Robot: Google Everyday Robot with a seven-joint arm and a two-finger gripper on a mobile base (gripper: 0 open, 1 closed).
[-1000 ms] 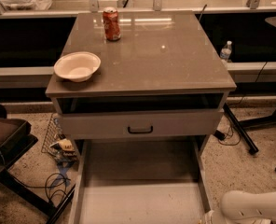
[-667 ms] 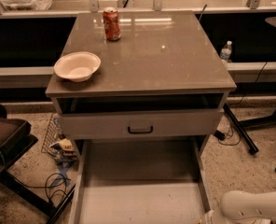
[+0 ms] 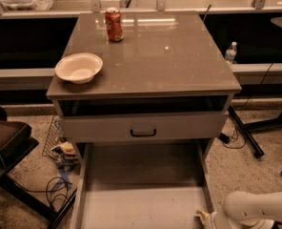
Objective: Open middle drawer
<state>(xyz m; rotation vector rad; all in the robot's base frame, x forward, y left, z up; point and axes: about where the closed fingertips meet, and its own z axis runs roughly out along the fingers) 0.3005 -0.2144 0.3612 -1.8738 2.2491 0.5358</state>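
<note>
The wide, shallow grey middle drawer (image 3: 141,199) stands pulled far out and level, its plain grey inside showing. The pincer (image 3: 205,219) is at its right wall.

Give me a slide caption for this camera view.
Robot claw by the right side of a pulled-out grey drawer, beneath a cabinet top holding a bowl and soda can.
</note>
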